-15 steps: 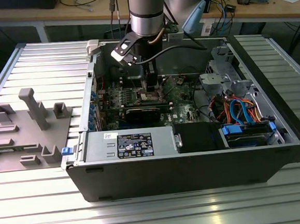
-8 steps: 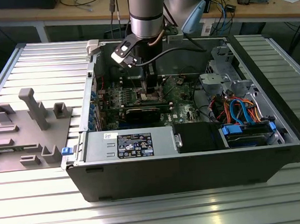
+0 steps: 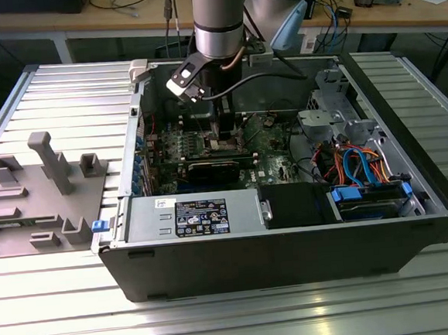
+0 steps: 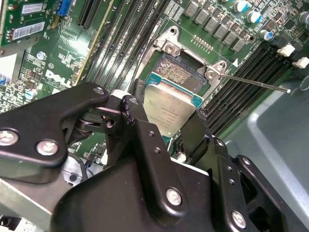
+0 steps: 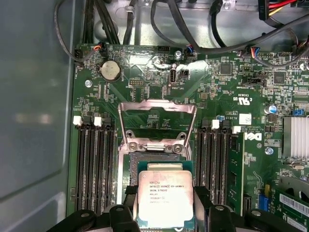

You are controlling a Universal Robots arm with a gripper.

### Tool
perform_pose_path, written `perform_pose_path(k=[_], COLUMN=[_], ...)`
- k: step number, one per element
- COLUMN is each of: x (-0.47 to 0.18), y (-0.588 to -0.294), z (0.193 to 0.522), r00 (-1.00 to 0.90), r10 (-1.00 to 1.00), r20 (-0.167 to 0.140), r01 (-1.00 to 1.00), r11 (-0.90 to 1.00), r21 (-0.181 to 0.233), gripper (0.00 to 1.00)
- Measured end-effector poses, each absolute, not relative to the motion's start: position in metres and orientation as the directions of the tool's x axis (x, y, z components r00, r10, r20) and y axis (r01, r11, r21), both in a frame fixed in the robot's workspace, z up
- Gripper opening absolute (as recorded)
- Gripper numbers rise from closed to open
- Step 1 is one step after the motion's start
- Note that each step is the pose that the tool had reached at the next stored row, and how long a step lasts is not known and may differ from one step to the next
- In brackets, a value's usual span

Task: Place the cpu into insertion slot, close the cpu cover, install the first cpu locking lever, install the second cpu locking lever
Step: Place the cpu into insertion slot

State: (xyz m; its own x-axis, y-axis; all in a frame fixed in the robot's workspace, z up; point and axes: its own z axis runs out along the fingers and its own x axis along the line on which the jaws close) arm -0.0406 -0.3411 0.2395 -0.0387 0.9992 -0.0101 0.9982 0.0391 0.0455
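The black two-fingered end effector (image 5: 166, 215) grips the flat silver-grey square cpu (image 5: 165, 193) by two opposite edges, metal top up, over the dark, silver-rimmed insertion slot (image 5: 159, 155). The thin silver cpu cover (image 5: 158, 104) stands open. Done well, the chip goes down level, edges squared to the rim, never dragged across the contacts. Its slightly longer side seems to point toward the cover's hinge.

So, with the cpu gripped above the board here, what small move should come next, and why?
Probably a straight, level lowering into the insertion slot: the end effector holds the cpu, and bare insertion slot shows past opposite edges in the two wrist views, so it seems roughly centred.
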Motion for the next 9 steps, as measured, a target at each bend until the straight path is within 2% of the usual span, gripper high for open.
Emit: perform_pose_path(k=[9], x=[-0.0406], y=[-0.3392], z=[0.2366], r00=[-0.039], r10=[0.999], r20=[-0.010], r01=[0.998], r11=[0.039], r21=[0.045], gripper=[0.54])
